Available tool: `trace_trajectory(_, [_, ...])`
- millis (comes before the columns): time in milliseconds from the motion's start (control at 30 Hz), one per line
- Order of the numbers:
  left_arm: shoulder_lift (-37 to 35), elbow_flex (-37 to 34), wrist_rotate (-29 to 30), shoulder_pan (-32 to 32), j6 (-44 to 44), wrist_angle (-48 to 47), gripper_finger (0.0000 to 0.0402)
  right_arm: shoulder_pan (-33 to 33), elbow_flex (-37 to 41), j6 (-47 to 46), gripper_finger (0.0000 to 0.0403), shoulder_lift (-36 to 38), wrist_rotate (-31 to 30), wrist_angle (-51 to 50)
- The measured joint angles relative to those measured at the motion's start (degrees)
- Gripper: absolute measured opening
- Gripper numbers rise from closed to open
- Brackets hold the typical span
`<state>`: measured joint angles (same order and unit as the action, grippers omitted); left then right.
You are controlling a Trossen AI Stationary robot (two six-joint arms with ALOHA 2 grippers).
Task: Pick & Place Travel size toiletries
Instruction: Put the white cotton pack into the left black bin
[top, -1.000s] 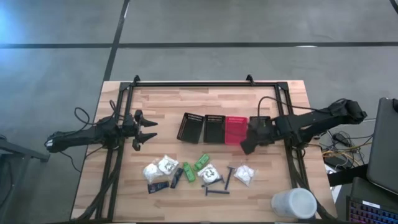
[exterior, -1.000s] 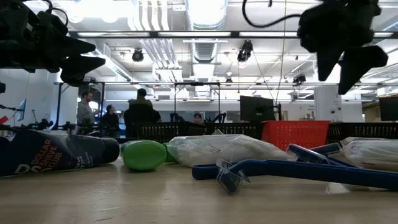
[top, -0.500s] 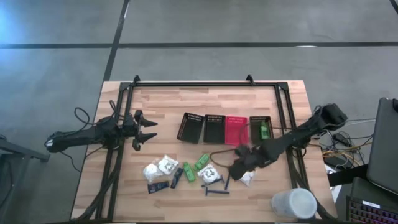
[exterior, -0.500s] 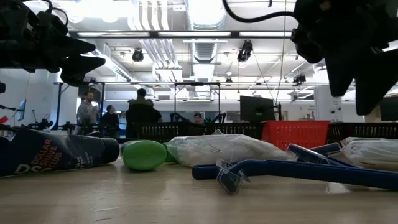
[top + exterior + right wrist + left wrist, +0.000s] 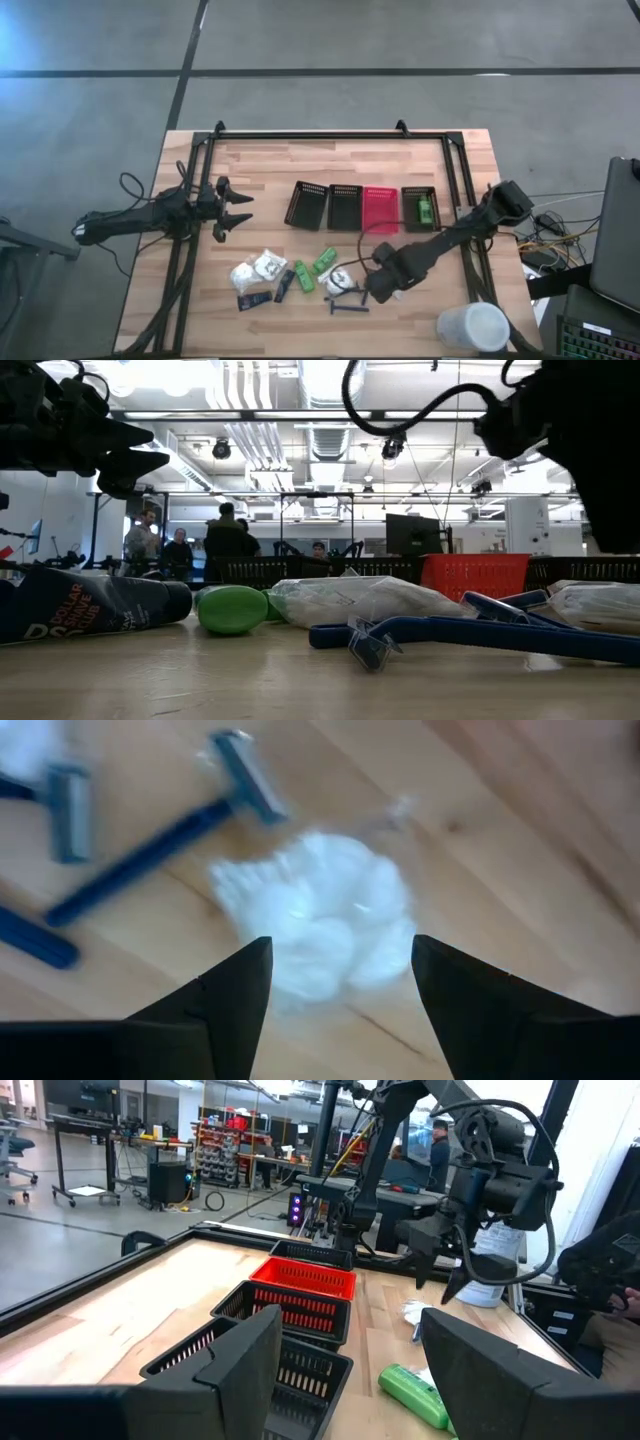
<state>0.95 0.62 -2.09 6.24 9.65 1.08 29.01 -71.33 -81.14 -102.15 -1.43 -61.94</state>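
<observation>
While your right hand (image 5: 338,1010) hangs over the white packet (image 5: 315,915) with its fingers spread wide, treat that packet as your target: it lies flat on the bench (image 5: 270,170), just beside the dark razors (image 5: 160,825) and well short of the red bin (image 5: 379,208). Judging by the crinkly film and puffy white fill, it is very light, soft and slippery; it will deform, not resist. Close across the fat middle, one finger each side, so the fill bunches between the pads. A grab at the thin sealed edge would probably slip. Keep clear of the nearest razor handle, or you may drag it along. One green bottle (image 5: 424,210) already sits in the black bin past the red bin. Your left hand (image 5: 240,212) waits spread above the bench, well to the far side of the bins.
</observation>
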Motion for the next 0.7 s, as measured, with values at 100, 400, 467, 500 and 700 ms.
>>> trace_trajectory(100, [0.0,0.0,0.0,0.0,-0.01,0.0,0.0246,0.13,1.02,1.7,0.0239,1.24,0.31,-0.45])
trace_trajectory(400, [0.0,0.0,0.1,0.0,-0.02,0.0,0.0245,-2.14,10.94,7.52,0.0237,10.34,0.55,3.35])
trace_trajectory(467, [0.0,0.0,0.11,0.0,-0.01,0.0,0.0245,-3.02,13.84,8.42,0.023,12.34,0.69,5.88])
trace_trajectory(500, [0.0,0.0,0.13,0.0,-0.01,0.0,0.0245,-3.29,15.25,8.81,0.0227,13.23,1.2,7.66])
trace_trajectory(700, [0.0,0.0,0.15,0.0,0.0,0.04,0.0245,-3.13,22.55,8.76,0.0213,16.09,2.97,13.21])
